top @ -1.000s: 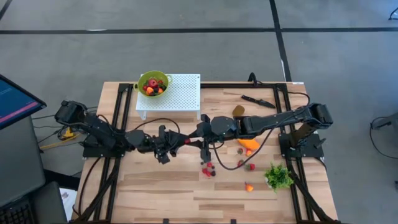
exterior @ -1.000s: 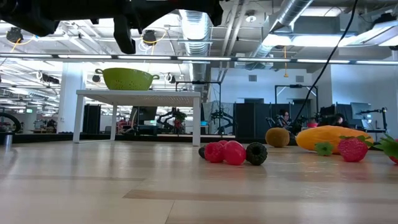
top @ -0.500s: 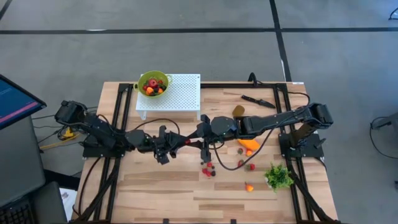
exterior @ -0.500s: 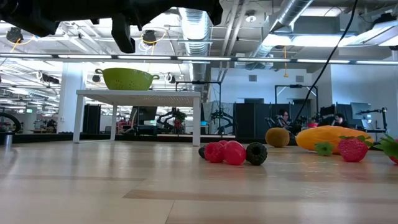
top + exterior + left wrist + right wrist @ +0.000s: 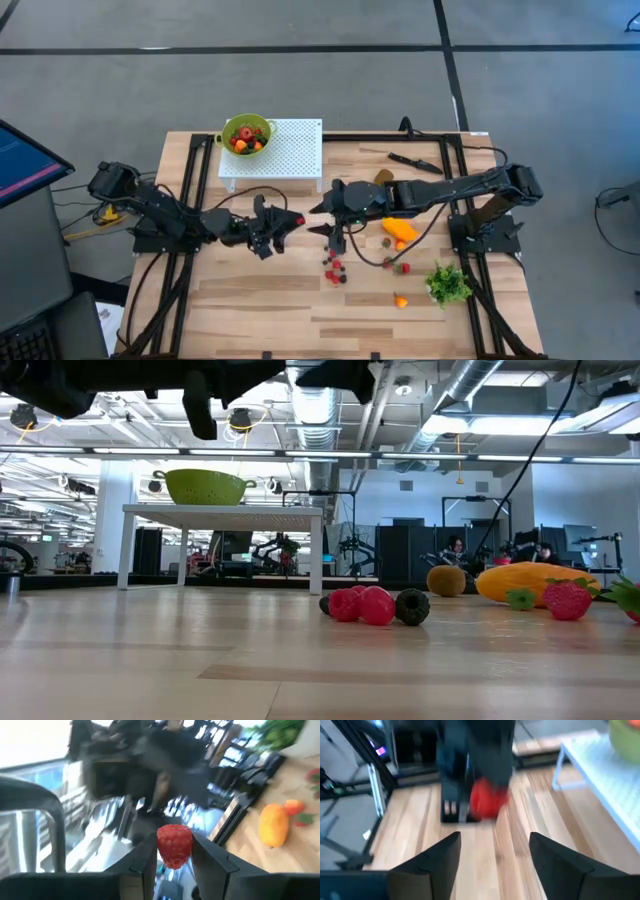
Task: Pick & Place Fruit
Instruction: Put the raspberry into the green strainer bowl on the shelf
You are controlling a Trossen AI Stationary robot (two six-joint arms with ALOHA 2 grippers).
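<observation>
My left gripper (image 5: 291, 220) hangs above the table's middle, shut on a red raspberry-like berry (image 5: 174, 845). My right gripper (image 5: 316, 219) faces it from the right, a short gap away, open with nothing between its fingers (image 5: 434, 862). On the table to the right lie a small heap of red and dark berries (image 5: 335, 272), an elongated orange fruit (image 5: 399, 231), a brownish oval fruit (image 5: 383, 178) and more small pieces (image 5: 400, 267). A green colander (image 5: 246, 135) with fruit stands on a white rack (image 5: 290, 152). My left gripper pinches the red berry (image 5: 174, 851) between its two fingers (image 5: 146, 861), one on each side of it. The fingers lie about level and point toward the table's right. The berry sticks out past the fingertips, lifted clear of the table.
A black knife (image 5: 415, 161) lies at the far right and a green leafy bunch (image 5: 448, 284) at the near right. A small orange piece (image 5: 400, 300) lies beside the bunch. Bare wood (image 5: 250, 300) shows at the near left.
My right gripper has opened, let go of the red berry and drawn back a little toward the table's right edge. The berry stays in my left gripper, which has rolled slightly in place.
</observation>
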